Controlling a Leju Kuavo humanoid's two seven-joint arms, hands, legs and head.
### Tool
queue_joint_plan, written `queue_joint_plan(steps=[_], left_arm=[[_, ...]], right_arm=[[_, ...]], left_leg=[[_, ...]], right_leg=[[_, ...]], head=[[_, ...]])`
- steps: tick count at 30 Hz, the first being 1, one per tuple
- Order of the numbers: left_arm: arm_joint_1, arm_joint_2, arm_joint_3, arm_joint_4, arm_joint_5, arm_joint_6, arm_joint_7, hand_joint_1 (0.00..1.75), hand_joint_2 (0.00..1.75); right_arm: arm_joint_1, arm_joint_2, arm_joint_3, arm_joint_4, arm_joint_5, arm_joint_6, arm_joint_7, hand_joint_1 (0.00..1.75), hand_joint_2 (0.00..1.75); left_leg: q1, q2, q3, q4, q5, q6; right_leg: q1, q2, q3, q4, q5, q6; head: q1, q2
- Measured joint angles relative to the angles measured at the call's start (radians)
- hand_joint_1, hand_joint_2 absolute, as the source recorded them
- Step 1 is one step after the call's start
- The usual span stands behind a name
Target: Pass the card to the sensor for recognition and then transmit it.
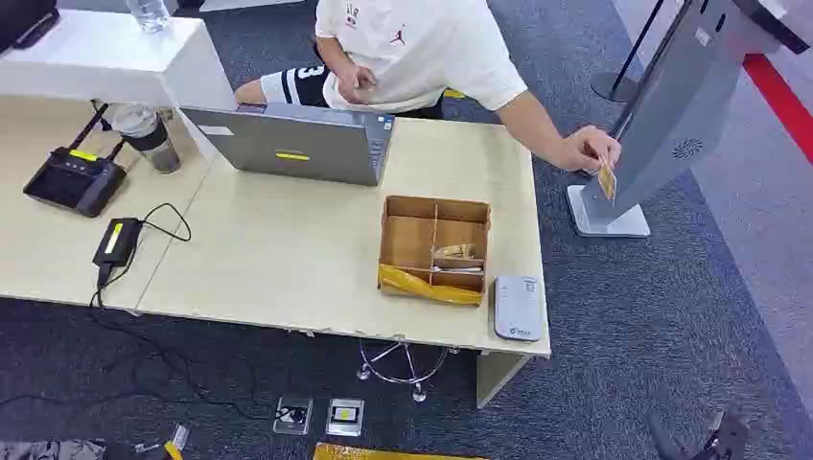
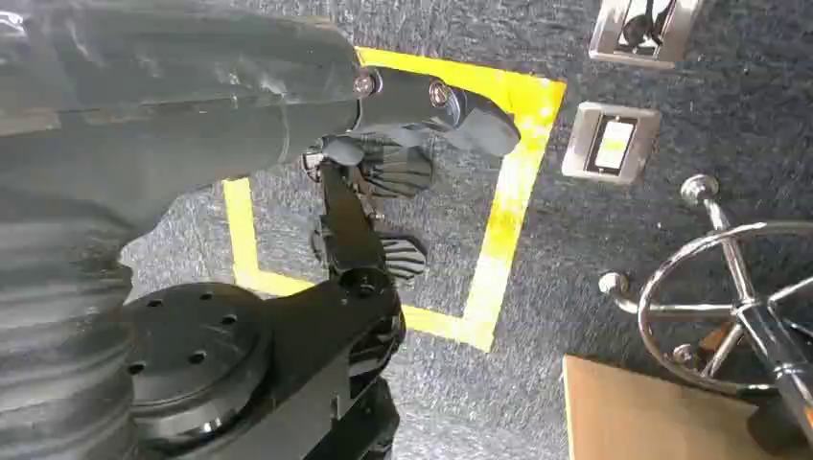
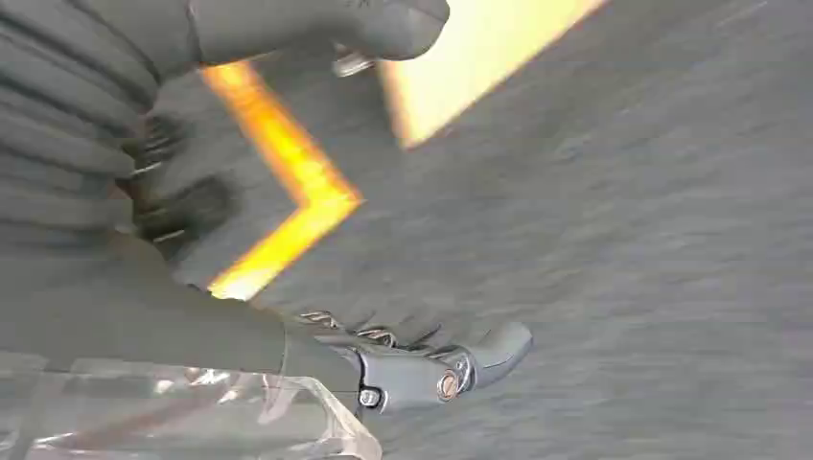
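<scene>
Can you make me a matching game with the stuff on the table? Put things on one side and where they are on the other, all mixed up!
Things:
1. cardboard box
2. card reader
3. laptop
4. card

Places:
A. in the person's hand, beside the grey kiosk
B. at the table's near right corner
C. at the far edge, in front of the person
D. just left of the card reader, with yellow tape on its near side

Pairs: 1-D, 2-B, 3-C, 4-A
</scene>
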Motion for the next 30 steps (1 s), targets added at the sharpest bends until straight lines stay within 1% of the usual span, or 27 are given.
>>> queue_joint_plan(steps=[3, 7, 10, 12, 16, 18, 20, 22, 25, 27, 30], left_arm=[[0.0, -0.001, 0.0, 0.002, 0.005, 0.006, -0.008, 0.0, 1.75], [0.0, -0.005, 0.0, 0.002, 0.018, 0.016, -0.026, 0.0, 1.75], [0.0, -0.01, 0.0, 0.002, 0.018, 0.025, -0.039, 0.0, 1.75], [0.0, -0.012, 0.0, 0.003, 0.018, 0.024, -0.045, 0.0, 1.75], [0.0, -0.012, 0.0, 0.003, 0.019, 0.019, -0.05, 0.0, 1.75], [0.0, -0.011, 0.0, 0.006, 0.019, 0.014, -0.05, 0.0, 1.75], [0.001, -0.009, 0.0, 0.01, 0.019, 0.012, -0.05, 0.0, 1.75], [0.001, -0.006, 0.0, 0.011, 0.018, 0.009, -0.05, 0.0, 1.75], [0.002, 0.003, 0.0, 0.013, 0.018, 0.004, -0.054, 0.0, 1.75], [0.002, 0.01, 0.0, 0.014, 0.02, 0.0, -0.057, 0.0, 1.75], [0.001, 0.02, 0.0, 0.014, 0.021, -0.013, -0.058, 0.0, 1.75]], right_arm=[[-0.052, -0.034, -0.05, -0.025, 0.008, 0.003, -0.07, 0.0, 1.75], [-0.115, -0.069, -0.108, -0.083, 0.068, 0.009, -0.161, 0.0, 1.75], [-0.144, -0.081, -0.15, -0.161, 0.146, -0.007, -0.199, 0.0, 1.75], [-0.154, -0.087, -0.182, -0.249, 0.242, -0.046, -0.19, 0.0, 1.75], [-0.155, -0.086, -0.232, -0.441, 0.401, -0.123, -0.14, 0.0, 1.75], [-0.152, -0.079, -0.26, -0.568, 0.505, -0.176, -0.117, 0.0, 1.75], [-0.152, -0.073, -0.283, -0.678, 0.6, -0.216, -0.104, 0.0, 1.75], [-0.149, -0.068, -0.295, -0.757, 0.685, -0.25, -0.098, 0.0, 1.75], [-0.141, -0.057, -0.301, -0.912, 0.891, -0.309, -0.087, 0.0, 1.75], [-0.142, -0.045, -0.298, -1.017, 1.032, -0.32, -0.06, 0.0, 1.75], [-0.144, -0.023, -0.281, -1.138, 1.151, -0.294, -0.034, 0.0, 1.75]], left_leg=[[0.0, 0.0, 0.0, 0.0, 0.0, 0.0], [0.0, 0.0, 0.0, 0.0, 0.001, 0.001], [0.0, -0.001, -0.001, 0.0, 0.001, 0.001], [0.0, -0.003, -0.001, 0.0, 0.001, 0.001], [0.0, -0.006, -0.002, 0.0, 0.002, 0.002], [0.0, -0.007, -0.002, 0.0, 0.002, 0.002], [0.0, -0.007, -0.002, 0.0, 0.003, 0.001], [0.001, -0.008, -0.002, 0.0, 0.003, 0.001], [0.001, -0.008, -0.002, 0.0, 0.003, 0.001], [0.001, -0.008, -0.002, 0.0, 0.003, 0.001], [0.001, -0.008, -0.002, 0.0, 0.003, 0.001]], right_leg=[[0.0, 0.0, 0.0, 0.0, 0.0, 0.0], [0.0, 0.0, 0.0, 0.0, 0.0, 0.0], [0.0, -0.001, 0.001, 0.0, 0.0, 0.0], [0.0, -0.002, 0.001, 0.0, 0.001, 0.0], [0.0, -0.006, 0.001, 0.0, 0.0, 0.0], [0.0, -0.007, 0.001, 0.0, 0.0, 0.0], [0.001, -0.007, 0.001, 0.0, 0.0, 0.0], [0.001, -0.008, 0.001, 0.0, 0.0, 0.0], [0.001, -0.007, 0.001, 0.001, 0.0, 0.0], [0.001, -0.007, 0.001, 0.001, 0.0, 0.0], [0.001, -0.008, 0.001, 0.001, 0.0, 0.0]], head=[[0.0, 0.0], [0.0, 0.0], [0.0, 0.0], [0.0, 0.0], [0.0, 0.0], [0.0, 0.0], [0.0, 0.0], [0.0, 0.0], [0.0, 0.0], [0.0, 0.0], [-0.001, 0.0]])
